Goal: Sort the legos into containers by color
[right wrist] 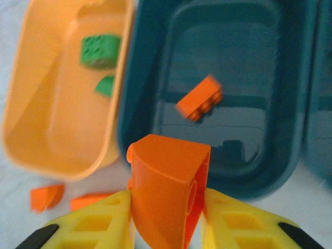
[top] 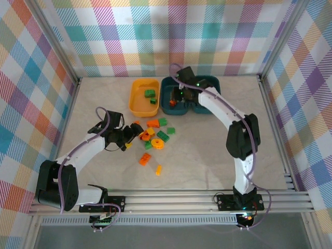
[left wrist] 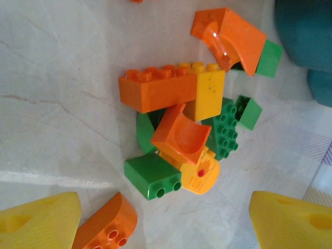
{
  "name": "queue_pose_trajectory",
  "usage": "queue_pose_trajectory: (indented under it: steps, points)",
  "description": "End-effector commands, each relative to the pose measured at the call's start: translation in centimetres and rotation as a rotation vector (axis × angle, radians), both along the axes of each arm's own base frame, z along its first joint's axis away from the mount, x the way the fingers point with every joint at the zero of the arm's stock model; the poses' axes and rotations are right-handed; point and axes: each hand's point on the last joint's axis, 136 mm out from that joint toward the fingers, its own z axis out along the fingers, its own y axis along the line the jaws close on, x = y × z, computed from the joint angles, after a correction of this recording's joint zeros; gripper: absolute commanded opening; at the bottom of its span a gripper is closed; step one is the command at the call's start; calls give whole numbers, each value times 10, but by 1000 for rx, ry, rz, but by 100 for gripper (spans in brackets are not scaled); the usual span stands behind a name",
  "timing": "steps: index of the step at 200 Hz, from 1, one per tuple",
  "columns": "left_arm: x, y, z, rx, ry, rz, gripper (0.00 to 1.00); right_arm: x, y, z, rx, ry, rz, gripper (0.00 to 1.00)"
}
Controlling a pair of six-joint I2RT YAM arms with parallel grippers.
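My right gripper (right wrist: pixel 168 224) is shut on an orange curved lego (right wrist: pixel 168 192) and hangs at the near rim of the left teal container (right wrist: pixel 150 62), where a small orange brick (right wrist: pixel 199 101) lies. The yellow-orange container (right wrist: pixel 52 129) beside it holds two green bricks (right wrist: pixel 98 50). My left gripper (left wrist: pixel 166 223) is open and low over the pile of legos (top: pixel 153 136), with bare table between its fingers. Just ahead of them lie a green brick (left wrist: pixel 150 176), an orange scoop brick (left wrist: pixel 181 135) and a long orange brick (left wrist: pixel 155 91). A rounded orange brick (left wrist: pixel 106 225) lies by the left finger.
A second teal container (top: pixel 213 83) stands to the right of the first at the back of the table. An orange brick (top: pixel 144 159) and a small yellow brick (top: pixel 158 169) lie loose nearer the front. Checked walls close in the back and both sides.
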Motion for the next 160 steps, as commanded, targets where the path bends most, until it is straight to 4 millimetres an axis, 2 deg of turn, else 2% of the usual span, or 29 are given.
queue_pose_trajectory:
  steps: [1, 27, 52, 67, 80, 106, 134, 145, 160]
  points:
    - [-12, -2, 8, 9, 15, -39, 84, 11, -1, -38, -67, 93, 43, 33]
    - [-19, 1, 9, 26, 17, -44, 85, 33, 0, -45, -80, 96, 43, 34]
    - [-22, 3, 9, 33, 13, -47, 85, 42, 0, -50, -96, 117, 36, 40]
    - [-21, 3, 8, 34, 14, -48, 85, 42, 1, -52, -97, 128, 34, 43]
    - [-21, 2, 7, 32, 16, -48, 85, 40, 0, -53, -102, 134, 33, 50]
    - [-18, 1, 9, 29, 13, -52, 85, 38, -4, -41, -113, 118, 33, 57]
    - [-14, 3, 13, 53, 2, -57, 85, 21, 0, -11, -100, 59, 54, 56]
    - [-12, 6, 14, 69, 0, -49, 85, 6, 10, 2, -83, 22, 80, 56]
    - [-11, 10, 10, 91, 11, -22, 85, -25, 23, -1, -80, 13, 121, 55]
